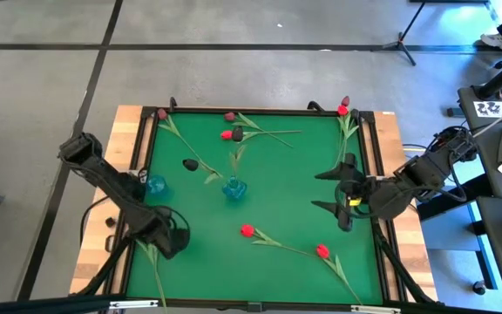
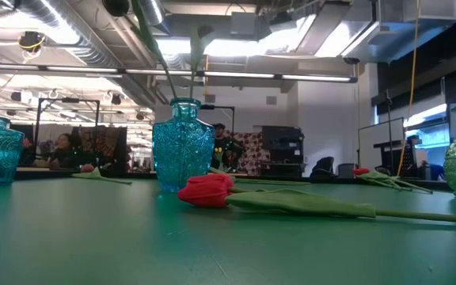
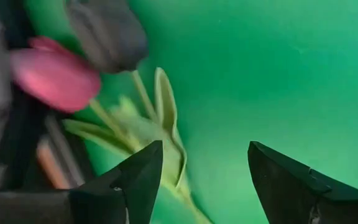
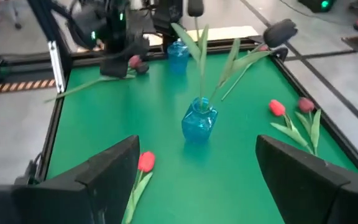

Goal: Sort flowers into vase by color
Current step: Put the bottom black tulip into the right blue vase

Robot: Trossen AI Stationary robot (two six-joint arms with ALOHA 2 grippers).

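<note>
A wooden table (image 1: 134, 122) carries a green mat (image 1: 286, 183) inside a black frame. On the mat stand two blue glass vases (image 1: 234, 188), one central and one near the left edge. Loose tulips (image 1: 247, 231) lie scattered along the far edge and toward the near right corner.

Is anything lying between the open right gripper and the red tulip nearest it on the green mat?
Nothing visible does. The right gripper hangs open over the green mat's right side, and the bright red artificial tulip lies just in front of it with only bare mat between. The clear blue glass vase stands farther off, toward the middle.
</note>
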